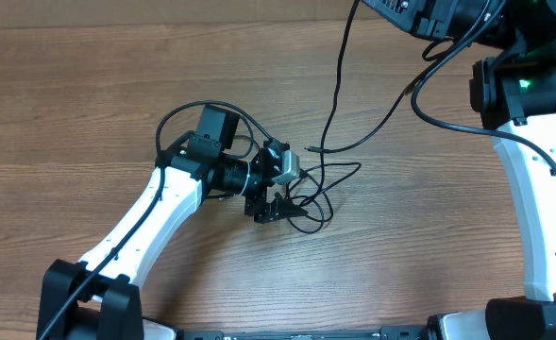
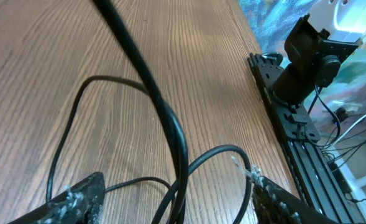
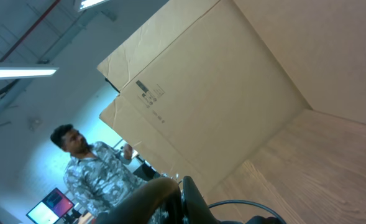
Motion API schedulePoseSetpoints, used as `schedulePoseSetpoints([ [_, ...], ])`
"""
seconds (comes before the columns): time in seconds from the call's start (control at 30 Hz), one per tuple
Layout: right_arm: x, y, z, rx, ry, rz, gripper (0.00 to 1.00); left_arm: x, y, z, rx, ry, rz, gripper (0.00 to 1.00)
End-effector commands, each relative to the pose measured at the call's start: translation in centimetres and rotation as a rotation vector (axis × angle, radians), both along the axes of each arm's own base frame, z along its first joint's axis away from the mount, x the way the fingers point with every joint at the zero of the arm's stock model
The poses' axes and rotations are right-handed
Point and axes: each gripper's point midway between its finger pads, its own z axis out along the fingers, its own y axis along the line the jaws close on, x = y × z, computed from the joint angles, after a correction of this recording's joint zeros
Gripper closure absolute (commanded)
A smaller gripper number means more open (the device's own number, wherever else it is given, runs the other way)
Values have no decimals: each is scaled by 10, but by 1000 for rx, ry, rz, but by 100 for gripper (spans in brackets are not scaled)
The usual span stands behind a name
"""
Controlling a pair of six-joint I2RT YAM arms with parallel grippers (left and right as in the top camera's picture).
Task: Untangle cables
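Thin black cables lie tangled in loops at the middle of the wooden table. My left gripper stands open over the tangle. In the left wrist view its fingertips straddle several crossing cables, with a thin loop lying on the wood beyond. One cable rises from the tangle to my right gripper, which is raised at the top edge. In the right wrist view that gripper is shut, and a black cable curves out beside its fingers.
The right arm stands along the right side, its base mounted on a black rail at the table edge. A large cardboard box and a person are beyond the table.
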Motion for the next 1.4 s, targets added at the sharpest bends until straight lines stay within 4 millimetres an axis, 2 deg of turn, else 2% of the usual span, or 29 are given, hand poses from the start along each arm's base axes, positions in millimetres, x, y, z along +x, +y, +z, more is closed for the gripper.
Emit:
schedulePoseSetpoints([
  [0.0,-4,-2,11,5,-28,-2,96,-2,-4,-1,-21,16,-24,29],
  [0.13,-4,-2,11,5,-28,-2,96,-2,-4,-1,-20,17,-24,33],
  [0.5,-4,-2,11,5,-28,-2,96,-5,0,-10,34,50,-8,34],
  [0.8,-4,-2,11,5,-29,-2,96,-15,-11,-15,63,22,-51,33],
  [1.07,-4,-2,11,5,-28,-1,96,-11,-9,-25,125,-11,-35,51],
  [1.37,-4,-2,11,5,-28,-1,96,-11,-9,-25,125,-12,-35,59],
])
